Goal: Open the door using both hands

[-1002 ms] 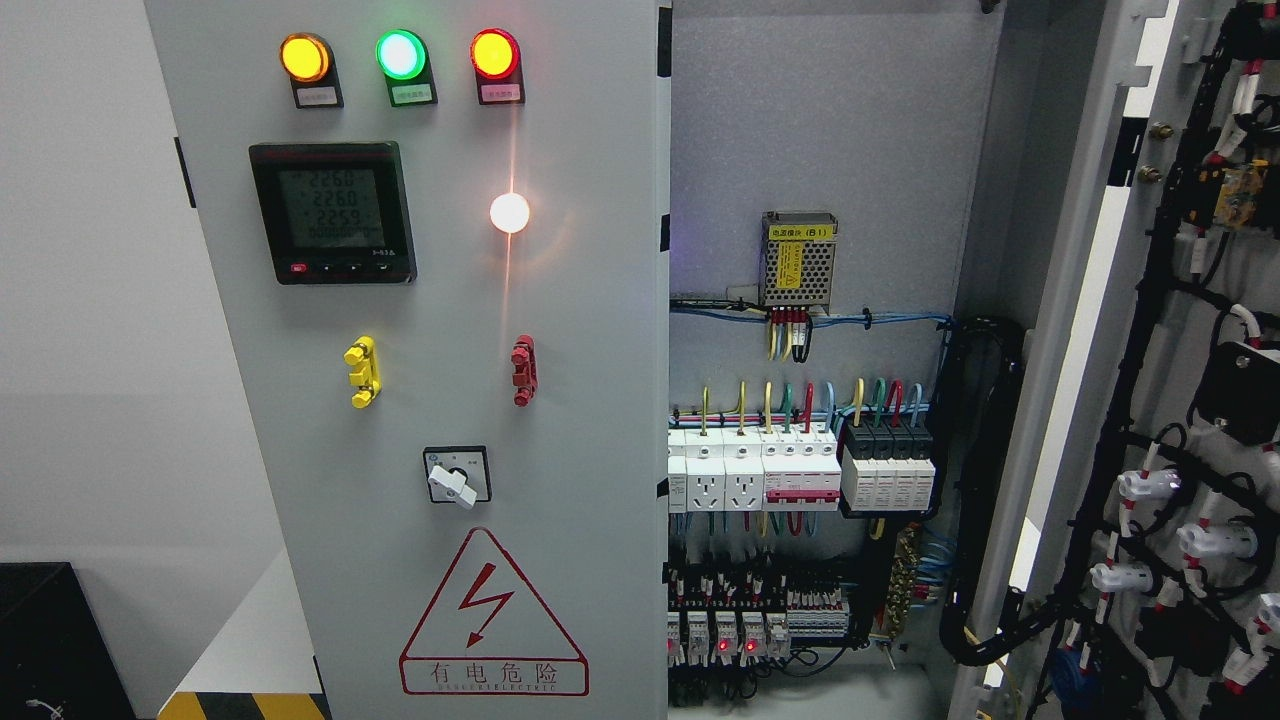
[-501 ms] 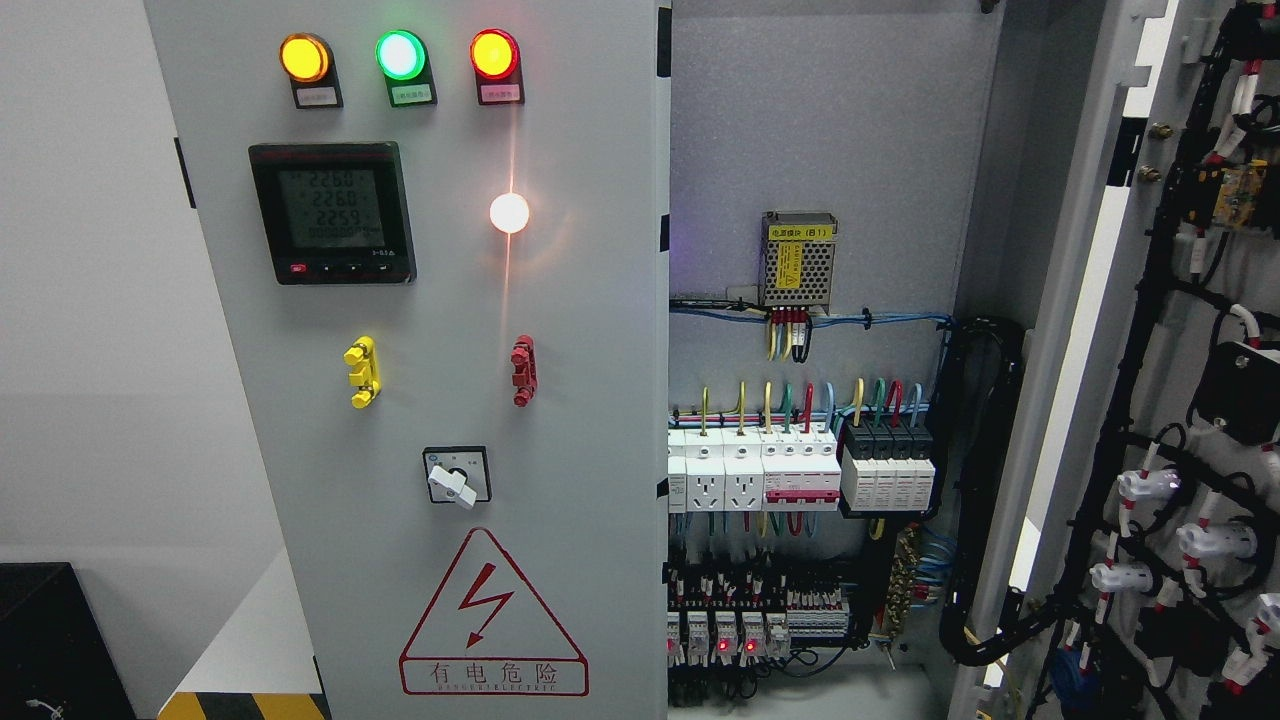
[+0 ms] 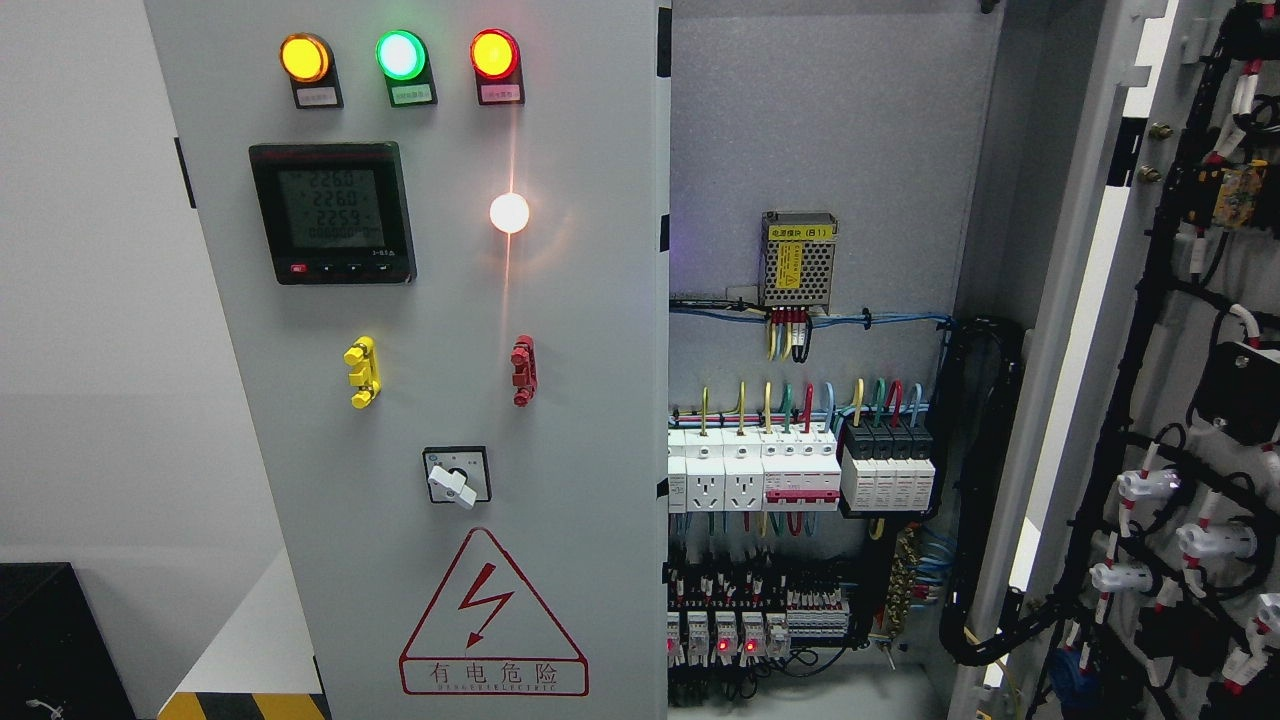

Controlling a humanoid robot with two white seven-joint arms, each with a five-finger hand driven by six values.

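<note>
Standing across the left and middle of the head view is the grey left door (image 3: 560, 400) of an electrical cabinet, facing the camera, while the right door (image 3: 1180, 400) is swung wide open at the right edge, its inner face showing, strung with black cables (image 3: 1130, 380) and white plugs (image 3: 1150, 487). Neither of the robot's hands nor any part of its arms appears in the view, so whether the fingers are apart, together or clamped on anything cannot be told. Along the top of the left door sit three lit lamps: an amber lamp (image 3: 304, 57), a green lamp (image 3: 400, 54) and a red lamp (image 3: 494, 53). Below them is a black meter (image 3: 332, 212) with a lit display, and to its right a white lamp (image 3: 509, 212) glows. Lower down are a yellow handle (image 3: 361, 372) and a red handle (image 3: 523, 370), then a rotary switch (image 3: 457, 476), and under it a red triangle warning sign (image 3: 492, 620) with a lightning bolt. Between the two doors the cabinet's inside is exposed: a small perforated metal box (image 3: 797, 258) on the back wall, a row of white breakers (image 3: 755, 470) with coloured wires running into their tops, and black breakers (image 3: 888, 465) just beside them on the right. At the lower left corner stands a black box (image 3: 45, 640).
</note>
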